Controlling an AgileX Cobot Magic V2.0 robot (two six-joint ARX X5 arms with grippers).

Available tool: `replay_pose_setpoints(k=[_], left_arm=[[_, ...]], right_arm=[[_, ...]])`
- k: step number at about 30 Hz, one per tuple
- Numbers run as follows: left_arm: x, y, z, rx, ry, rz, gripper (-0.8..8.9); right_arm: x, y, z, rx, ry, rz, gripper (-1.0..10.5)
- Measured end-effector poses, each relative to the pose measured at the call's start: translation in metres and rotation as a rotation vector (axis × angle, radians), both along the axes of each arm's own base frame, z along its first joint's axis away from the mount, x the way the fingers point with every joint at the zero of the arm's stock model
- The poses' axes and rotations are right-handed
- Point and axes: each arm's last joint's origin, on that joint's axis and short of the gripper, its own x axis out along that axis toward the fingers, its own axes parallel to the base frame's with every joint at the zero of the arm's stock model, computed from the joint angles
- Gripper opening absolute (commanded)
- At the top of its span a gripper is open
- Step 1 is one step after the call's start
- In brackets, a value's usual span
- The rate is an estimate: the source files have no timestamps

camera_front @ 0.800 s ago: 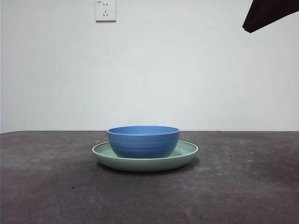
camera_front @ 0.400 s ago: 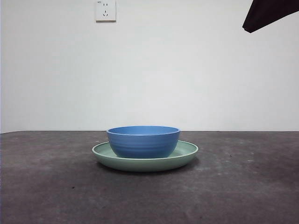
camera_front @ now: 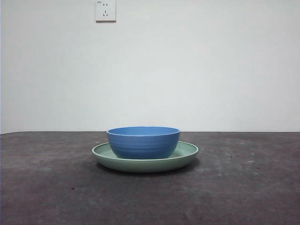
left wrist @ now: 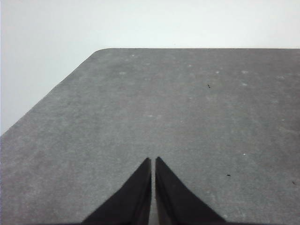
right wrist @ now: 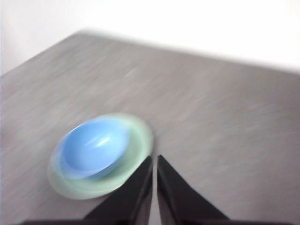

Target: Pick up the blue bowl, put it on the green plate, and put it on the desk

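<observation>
The bowl (camera_front: 143, 142) is sitting upright inside the plate (camera_front: 187, 152), roughly centred on it, its rim standing above the plate's raised edge. The plate is resting flat on the tabletop (camera_front: 243, 187), near the middle of the front view, and is casting a faint shadow around its base. A wall socket (camera_front: 106, 10) is showing high on the pale wall behind. No arm is appearing in the front view. The left gripper (left wrist: 153, 161) is hanging over a bare stretch of tabletop (left wrist: 187, 108) near a rounded corner, its two jaws lying closed together with only a hairline gap between the tips and nothing between them. The right gripper (right wrist: 154, 160) is hanging above the tabletop (right wrist: 225, 108) beside the plate (right wrist: 138, 146), with the bowl (right wrist: 93, 147) seen from above within it; this picture is smeared by motion blur, so fine detail is not readable. Its jaws are likewise lying closed together, gripping nothing, and are clear of both the bowl and the plate.
</observation>
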Motion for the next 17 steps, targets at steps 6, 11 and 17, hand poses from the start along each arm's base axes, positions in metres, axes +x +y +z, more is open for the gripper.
replay_pose_setpoints(k=[6, 11, 17], left_arm=[[0.0, 0.0, 0.0, 0.0, 0.0, 0.0, 0.15], [0.0, 0.0, 0.0, 0.0, 0.0, 0.0, 0.15], [0.0, 0.0, 0.0, 0.0, 0.0, 0.0, 0.15]], right_arm=[[-0.019, -0.017, -0.038, -0.014, -0.231, -0.195, 0.1], [-0.022, -0.019, -0.088, -0.02, -0.273, -0.252, 0.1], [-0.023, -0.02, -0.127, -0.011, -0.301, -0.303, 0.1]])
